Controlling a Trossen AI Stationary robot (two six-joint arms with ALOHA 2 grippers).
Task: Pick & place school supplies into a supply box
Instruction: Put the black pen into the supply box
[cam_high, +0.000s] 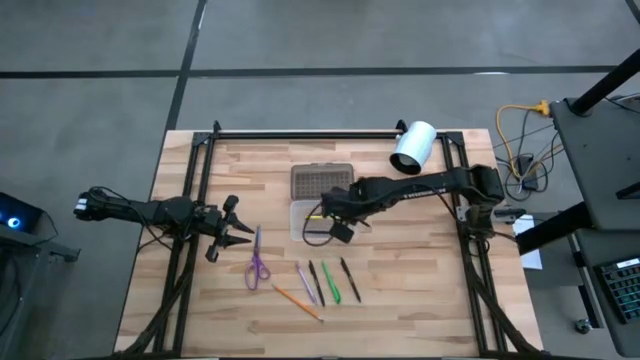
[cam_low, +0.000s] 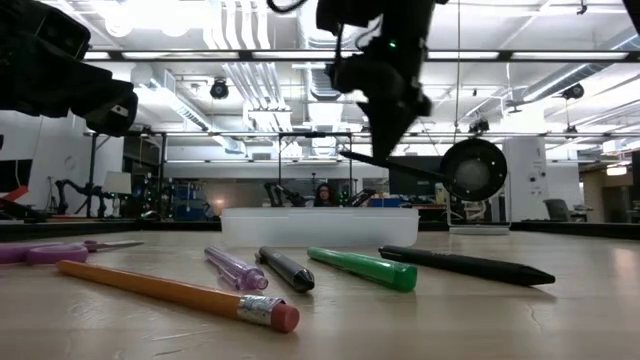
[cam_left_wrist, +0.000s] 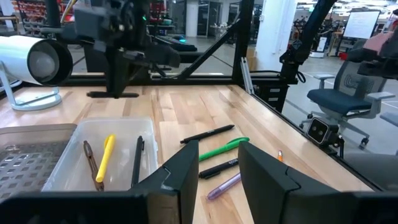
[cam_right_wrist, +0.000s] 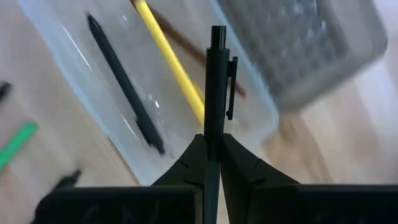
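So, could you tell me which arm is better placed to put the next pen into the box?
Right: its gripper already holds a black pen above the clear supply box; the left gripper is empty beside the scissors.

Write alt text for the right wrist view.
The right gripper holds a black pen upright above the clear supply box. Inside lie a yellow pen and a dark pen; the grey dotted lid sits beside.

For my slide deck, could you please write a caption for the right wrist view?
Right hand holds a black pen above the clear supply box, which already contains a yellow pen.
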